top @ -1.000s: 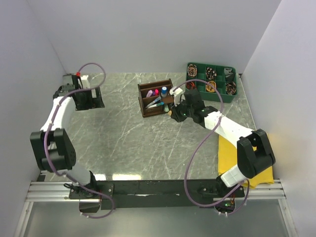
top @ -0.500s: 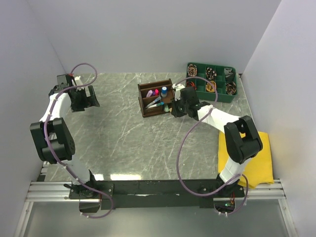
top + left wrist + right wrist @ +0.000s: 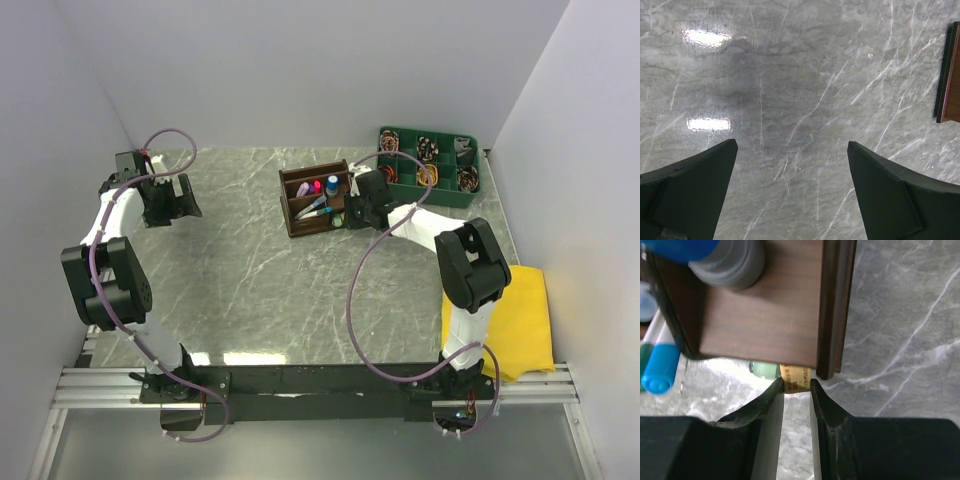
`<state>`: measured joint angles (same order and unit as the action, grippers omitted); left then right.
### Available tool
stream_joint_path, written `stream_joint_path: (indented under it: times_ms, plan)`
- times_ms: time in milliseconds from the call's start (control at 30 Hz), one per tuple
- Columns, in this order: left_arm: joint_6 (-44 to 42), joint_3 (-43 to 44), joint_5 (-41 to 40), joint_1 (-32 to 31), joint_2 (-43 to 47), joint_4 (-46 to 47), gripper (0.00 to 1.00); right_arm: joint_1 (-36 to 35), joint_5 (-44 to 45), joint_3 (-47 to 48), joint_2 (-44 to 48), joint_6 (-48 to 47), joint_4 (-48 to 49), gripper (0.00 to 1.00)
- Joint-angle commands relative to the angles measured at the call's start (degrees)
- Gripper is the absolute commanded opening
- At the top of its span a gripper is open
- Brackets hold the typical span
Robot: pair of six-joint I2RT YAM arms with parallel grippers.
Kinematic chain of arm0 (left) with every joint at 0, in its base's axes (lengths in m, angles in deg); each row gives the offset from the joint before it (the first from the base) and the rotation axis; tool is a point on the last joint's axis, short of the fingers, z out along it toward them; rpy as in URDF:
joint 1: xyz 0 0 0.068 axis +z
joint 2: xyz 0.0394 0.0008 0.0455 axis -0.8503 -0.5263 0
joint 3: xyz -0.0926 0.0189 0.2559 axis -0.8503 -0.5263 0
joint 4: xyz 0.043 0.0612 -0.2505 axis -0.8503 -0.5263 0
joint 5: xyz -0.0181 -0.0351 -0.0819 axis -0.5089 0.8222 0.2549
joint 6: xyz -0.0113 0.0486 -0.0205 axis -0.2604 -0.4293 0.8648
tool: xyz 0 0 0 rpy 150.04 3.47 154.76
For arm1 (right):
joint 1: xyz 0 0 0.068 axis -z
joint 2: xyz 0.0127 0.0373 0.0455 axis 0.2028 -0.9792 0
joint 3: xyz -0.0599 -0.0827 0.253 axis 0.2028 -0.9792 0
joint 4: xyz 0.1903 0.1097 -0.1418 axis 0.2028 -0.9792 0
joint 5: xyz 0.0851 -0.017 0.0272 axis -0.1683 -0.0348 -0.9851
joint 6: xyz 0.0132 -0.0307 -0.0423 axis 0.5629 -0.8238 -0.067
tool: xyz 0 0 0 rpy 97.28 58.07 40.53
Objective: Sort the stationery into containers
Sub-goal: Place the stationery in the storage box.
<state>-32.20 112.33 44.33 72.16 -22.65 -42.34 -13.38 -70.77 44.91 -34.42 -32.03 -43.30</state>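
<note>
Clamping right gripper [image 3: 796, 386] jaws on stubby eraser [image 3: 792, 374]: tan printed paper sleeve, pale green thing beside it, just at outer corner of smooth dark-brown wooden organiser [image 3: 765, 315]; contact with wood not resolvable. Reading sleeve print and rounded blue marker [image 3: 660, 372] tip in right wrist view only; green thing reducing to a speck in top view. Holding left gripper [image 3: 791, 146] apart, wedge-shaped dark fingers [image 3: 690, 190] over glossy veined marble table [image 3: 800, 75].

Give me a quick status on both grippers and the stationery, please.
Left gripper open over table. Right gripper shut on tan-sleeved eraser. Eraser tight against organiser wall, not clearly inside.
</note>
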Motion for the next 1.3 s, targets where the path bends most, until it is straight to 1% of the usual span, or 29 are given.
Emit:
stream_joint_path:
  times_ms: [0, 67, 200, 267, 333, 367, 400, 433, 533, 667, 767, 933, 967, 1000, 1067, 1100, 1167, 1200, 1267]
  plan:
    - [0.39, 0.40, 1.49, 0.41, -0.44, 1.31, 0.99, 0.12, 2.23, 3.92, -0.71, 3.66, 2.66, 0.00]
    - [0.39, 0.49, 1.75, 0.59, -0.71, 1.22, 1.00, 0.21, 3.11, 4.18, -0.98, 4.88, 2.66, 0.04]
    - [0.57, 0.23, 2.10, 0.59, -0.53, 1.40, 1.00, -0.05, 3.64, 4.18, -1.50, 5.51, 3.19, 0.05]
    - [0.57, 0.05, 2.28, 0.59, -0.45, 1.49, 0.99, -0.23, 5.57, 3.92, -1.85, 6.47, 3.45, 0.06]
    - [0.48, -0.48, 2.19, 0.50, -0.18, 1.57, 0.99, -0.32, 6.27, 3.83, -2.21, 7.26, 3.46, 0.09]
    - [0.48, -0.57, 2.19, 0.59, -0.01, 1.49, 1.00, -0.67, 6.62, 3.83, -2.38, 7.70, 3.46, 0.14]
    - [0.48, -0.74, 2.19, 0.59, 0.17, 1.49, 1.00, -0.67, 6.89, 3.83, -2.47, 7.88, 3.37, 0.25]
    - [0.39, -0.83, 2.19, 0.50, 0.26, 1.49, 0.99, -0.85, 7.15, 3.66, -2.56, 7.97, 3.54, 0.31]
    - [0.39, -0.92, 2.37, 0.59, 0.52, 1.31, 0.99, -1.46, 8.03, 3.48, -2.47, 8.05, 3.89, 0.42]
    - [0.48, -1.18, 2.54, 0.59, 0.52, 1.31, 0.99, -1.90, 8.30, 3.04, -1.86, 7.79, 3.98, 0.45]
    - [0.48, -1.18, 2.89, 0.59, 0.44, 1.49, 0.99, -1.99, 8.74, 2.25, -1.24, 7.79, 3.98, 0.51]
    - [0.65, -1.09, 3.07, 0.50, 0.79, 1.31, 0.99, -1.99, 10.05, 0.32, 1.13, 7.53, 2.93, 0.52]
    - [0.65, -1.27, 3.16, 0.50, 0.96, 1.40, 0.99, -1.99, 10.32, -0.20, 2.26, 7.18, 2.58, 0.51]
    - [0.74, -1.44, 3.33, 0.50, 0.96, 1.49, 1.00, -1.99, 10.06, -0.82, 2.88, 7.18, 2.32, 0.41]
    - [0.92, -1.97, 3.51, 0.50, 1.31, 1.75, 0.99, -1.90, 7.88, -2.66, 4.46, 6.57, 2.31, 0.25]
    - [0.92, -2.06, 3.51, 0.50, 1.31, 1.84, 0.99, -1.99, 6.73, -3.37, 4.82, 6.39, 2.57, 0.13]
    - [0.92, -2.32, 3.51, 0.59, 1.31, 1.93, 0.99, -1.90, 4.71, -4.86, 5.35, 6.39, 3.19, 0.02]
    - [1.00, -2.41, 3.42, 0.50, 1.40, 1.93, 0.99, -2.08, 4.52, -5.22, 5.44, 6.56, 3.37, 0.00]
    - [1.01, -2.59, 3.42, 0.59, 1.49, 1.93, 1.00, -2.08, 4.52, -5.75, 4.91, 6.91, 3.63, 0.00]
